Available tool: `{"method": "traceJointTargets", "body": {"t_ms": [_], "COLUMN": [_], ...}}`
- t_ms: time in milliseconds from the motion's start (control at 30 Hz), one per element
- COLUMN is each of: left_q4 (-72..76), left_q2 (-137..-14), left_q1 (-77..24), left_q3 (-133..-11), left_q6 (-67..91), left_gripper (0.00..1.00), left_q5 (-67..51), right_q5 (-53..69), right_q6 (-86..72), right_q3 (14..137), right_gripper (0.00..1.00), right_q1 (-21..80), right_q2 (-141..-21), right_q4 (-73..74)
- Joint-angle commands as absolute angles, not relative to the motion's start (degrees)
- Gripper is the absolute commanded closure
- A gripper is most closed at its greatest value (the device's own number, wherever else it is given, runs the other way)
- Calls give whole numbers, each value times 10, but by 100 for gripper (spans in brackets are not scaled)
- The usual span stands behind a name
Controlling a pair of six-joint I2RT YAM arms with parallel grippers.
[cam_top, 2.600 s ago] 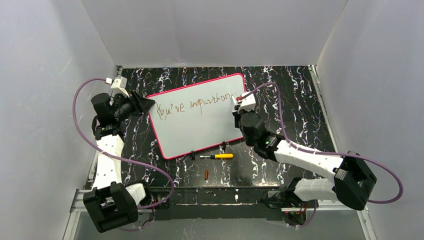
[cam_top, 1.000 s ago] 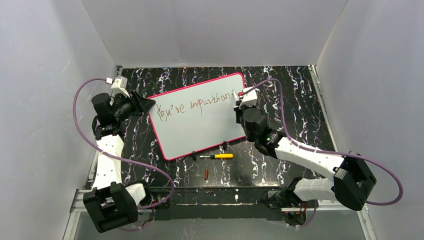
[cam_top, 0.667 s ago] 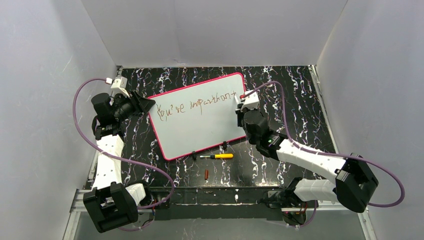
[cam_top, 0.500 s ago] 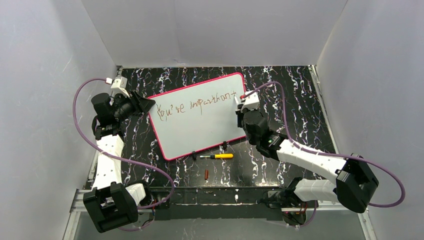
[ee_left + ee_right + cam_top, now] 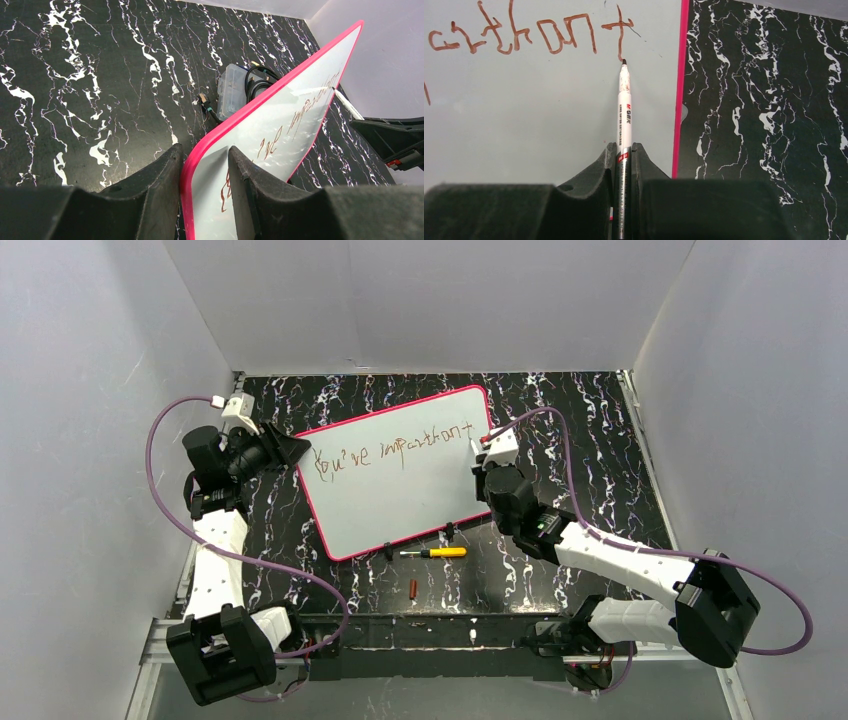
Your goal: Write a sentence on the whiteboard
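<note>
The whiteboard (image 5: 400,502) lies tilted on the black marble table, white with a pink-red rim. The sentence (image 5: 390,450) runs along its far part in reddish-brown lettering, and its last letters (image 5: 514,35) end in a "t". My left gripper (image 5: 295,450) is part open around the board's left rim (image 5: 186,170), one finger on either side. My right gripper (image 5: 485,455) is shut on a white marker (image 5: 624,100) at the board's right edge. The marker's dark tip sits just below the stem of that last "t". In the right wrist view the gripper (image 5: 624,146) pinches the marker's barrel.
A yellow-and-black screwdriver (image 5: 435,552) lies just in front of the board, with a small reddish cap (image 5: 413,588) nearer the bases. Black clips (image 5: 450,532) sit on the board's near rim. A clear box with black cables (image 5: 232,90) sits beside the rim. Grey walls enclose the table.
The last "t" of the sentence has appeared on the board. My right gripper has drawn the marker slightly back toward the near side. The left arm has not moved.
</note>
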State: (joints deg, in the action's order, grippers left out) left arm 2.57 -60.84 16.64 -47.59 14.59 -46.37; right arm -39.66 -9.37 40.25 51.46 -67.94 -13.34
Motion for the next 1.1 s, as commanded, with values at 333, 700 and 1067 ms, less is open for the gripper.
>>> {"method": "traceJointTargets", "body": {"t_ms": [333, 700, 1067], "left_q4": [32, 32, 32], "left_q2": [-589, -586, -584], "left_q1": [164, 164, 164], "left_q3": [-474, -473, -473], "left_q6": [145, 145, 145], "left_gripper": [64, 64, 64], "left_q5": [-479, -478, -478], "right_q5": [-385, -310, -285], "right_q6": [-42, -9, -27], "right_q3": [422, 437, 500], "right_gripper": [99, 99, 99], "right_q1": [515, 663, 734], "right_q2": [-636, -683, -826], "right_q4": [-177, -213, -263]}}
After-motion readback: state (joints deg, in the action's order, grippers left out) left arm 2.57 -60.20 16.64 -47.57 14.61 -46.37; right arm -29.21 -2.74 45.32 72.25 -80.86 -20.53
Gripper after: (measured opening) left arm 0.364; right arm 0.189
